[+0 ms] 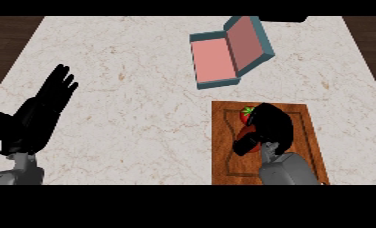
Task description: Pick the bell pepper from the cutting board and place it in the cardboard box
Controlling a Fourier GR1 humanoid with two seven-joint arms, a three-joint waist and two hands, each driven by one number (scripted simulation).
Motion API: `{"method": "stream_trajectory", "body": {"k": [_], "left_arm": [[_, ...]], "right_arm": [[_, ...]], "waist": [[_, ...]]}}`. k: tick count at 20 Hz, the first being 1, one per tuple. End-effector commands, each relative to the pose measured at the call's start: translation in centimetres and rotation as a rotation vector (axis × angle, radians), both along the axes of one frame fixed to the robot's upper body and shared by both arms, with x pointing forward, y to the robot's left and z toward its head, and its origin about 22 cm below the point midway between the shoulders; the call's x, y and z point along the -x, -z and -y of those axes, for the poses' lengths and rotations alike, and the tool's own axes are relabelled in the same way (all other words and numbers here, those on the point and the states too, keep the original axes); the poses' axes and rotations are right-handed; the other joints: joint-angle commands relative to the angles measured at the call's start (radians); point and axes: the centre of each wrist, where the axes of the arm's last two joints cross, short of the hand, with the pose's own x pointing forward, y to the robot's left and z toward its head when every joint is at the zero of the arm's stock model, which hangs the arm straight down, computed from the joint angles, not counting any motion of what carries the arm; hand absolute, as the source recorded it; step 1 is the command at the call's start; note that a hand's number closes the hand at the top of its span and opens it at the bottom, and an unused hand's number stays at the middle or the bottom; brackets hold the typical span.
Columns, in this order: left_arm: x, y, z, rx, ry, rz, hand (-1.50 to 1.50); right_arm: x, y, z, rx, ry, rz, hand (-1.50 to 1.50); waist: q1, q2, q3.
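- The pale marbled stone desk (pixel 132 122) carries everything and lies under both robot hands.
- The teal open box with a pink inside (pixel 228 53), its lid tilted back, sits on the desk well beyond the right robot hand and slightly to its left, apart from the board.
- The brown wooden rectangular cutting board (pixel 228 165) lies directly under the right robot hand.
- The left robot hand (pixel 47 105) is far to the left of the board, near the desk's edge, resting with fingers straight and open, holding nothing.
- The right robot hand (pixel 268 127) is over the board, fingers curled round the pepper.
- The red bell pepper with a green stem (pixel 246 115) is on the cutting board, mostly hidden inside the right robot hand, showing at its left side.
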Motion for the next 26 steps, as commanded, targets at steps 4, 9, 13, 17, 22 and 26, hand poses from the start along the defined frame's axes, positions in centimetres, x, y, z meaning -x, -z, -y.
{"method": "stream_trajectory", "body": {"k": [4,9,13,17,22,26], "left_arm": [[-1.6,-0.9,2.7,-0.001,0.126,0.03,0.0],[-2.2,-1.4,3.7,-0.011,0.162,0.037,0.0],[-2.6,-1.5,4.3,0.008,0.175,0.037,0.0],[-2.9,-1.3,4.5,0.008,0.18,0.027,0.0],[-3.4,-1.4,3.5,-0.009,0.152,0.021,0.0],[-3.0,-1.0,3.6,-0.008,0.124,0.018,0.0]], "right_arm": [[-6.0,-4.1,-5.9,0.017,-0.049,0.071,1.5],[-9.3,-7.0,-8.4,0.089,-0.002,0.146,1.5],[-11.1,-9.1,-10.2,0.14,-0.003,0.233,1.5],[-12.0,-14.2,-13.2,0.174,-0.037,0.378,1.5],[-12.4,-18.4,-15.7,0.228,0.016,0.55,1.5],[-12.8,-20.8,-16.8,0.287,0.109,0.638,1.5]], "waist": [[0.132,0.044,0.002],[0.159,0.039,0.0],[0.159,0.038,-0.001],[0.163,0.029,-0.003],[0.148,0.023,-0.005],[0.125,0.016,-0.005]]}}
